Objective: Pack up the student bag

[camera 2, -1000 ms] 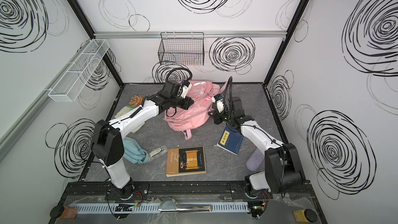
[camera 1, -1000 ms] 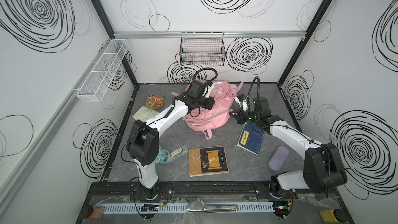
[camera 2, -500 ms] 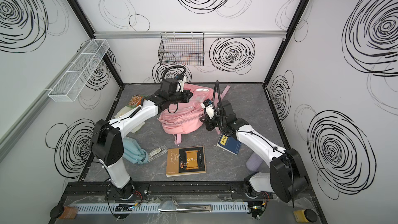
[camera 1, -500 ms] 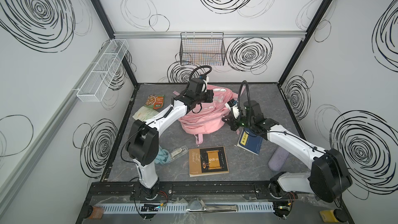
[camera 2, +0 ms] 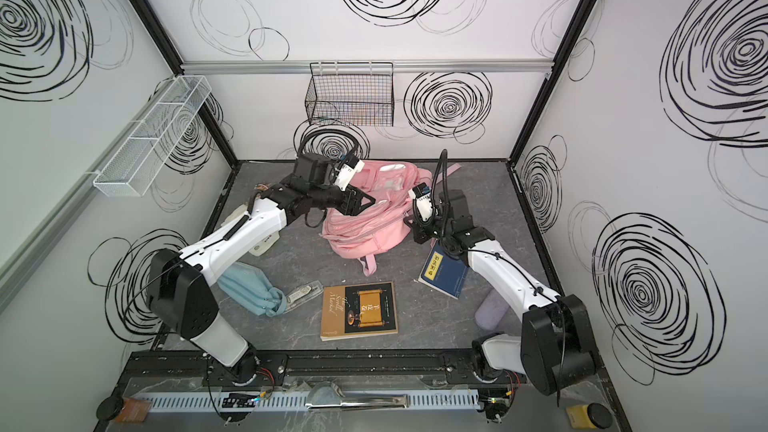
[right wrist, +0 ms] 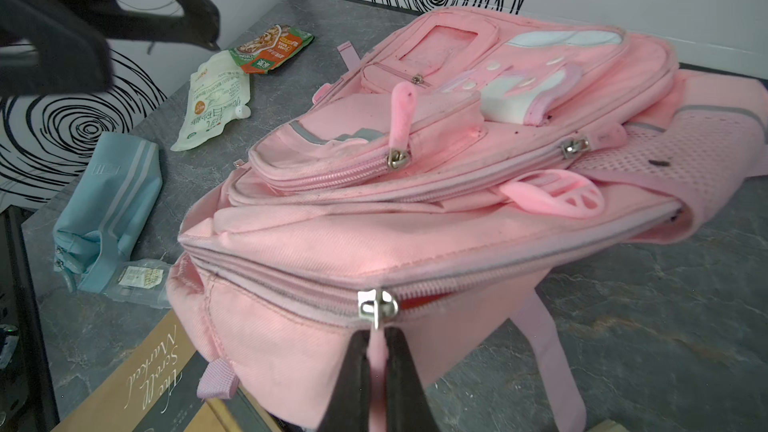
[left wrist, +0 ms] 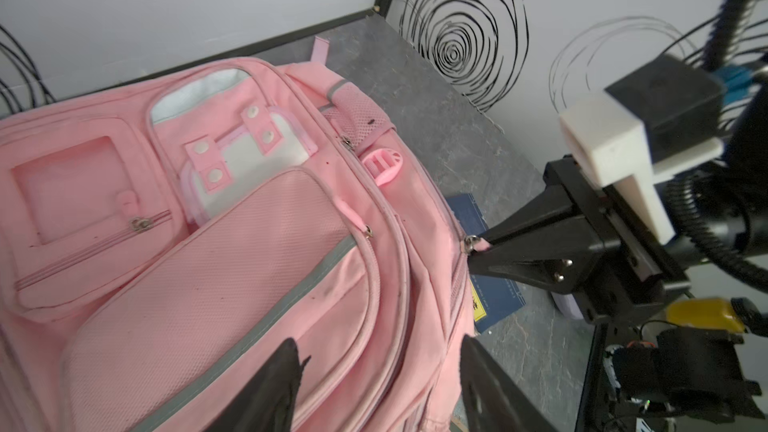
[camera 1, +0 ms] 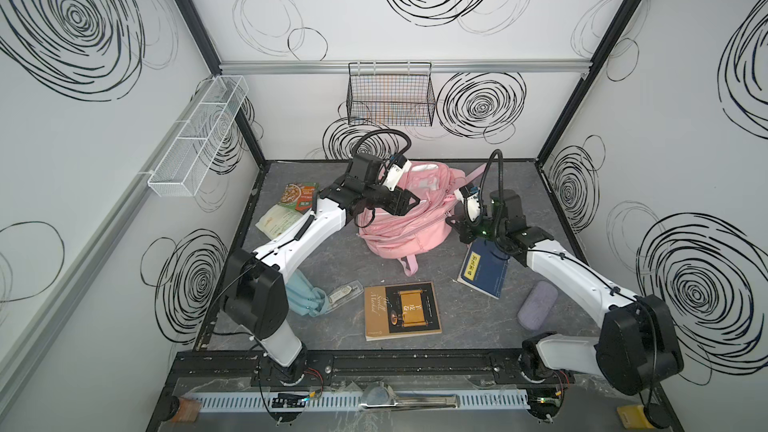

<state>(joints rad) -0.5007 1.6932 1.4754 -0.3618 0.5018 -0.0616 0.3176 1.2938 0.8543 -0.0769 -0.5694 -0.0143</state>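
**1. Student bag** [camera 1: 415, 234]: a pink fabric backpack lying pockets-up at the back middle of the table [camera 1: 478, 326], with a strap trailing toward the front. It looks slack and creased, so I judge it light, soft and floppy, likelier to sag or slide than to keep its shape. The broad panels give me nothing firm to pinch. The holds I trust are the zip tabs, the straps and the seams.

**2. Loose goods on the table:** a brown book [camera 1: 402, 310] in front of the bag and a navy notebook [camera 1: 484, 270] beside it. Neither is touching the bag.

**3. Left gripper** [left wrist: 379, 342]: its jaws stand apart over the bag's front, by the mesh-textured pocket, and hold nothing. I cannot tell whether they brush the fabric.

**4. Right gripper** [right wrist: 377, 338]: pressed together on the pink tab of the main compartment's zip, at the bag's near edge.

**5. Zip slider** [right wrist: 376, 309]: small and metal, with a narrow slit showing beside it. The tab is thin and could slip, so I would draw along the track — with the fabric pinned down, or the whole bag will follow.
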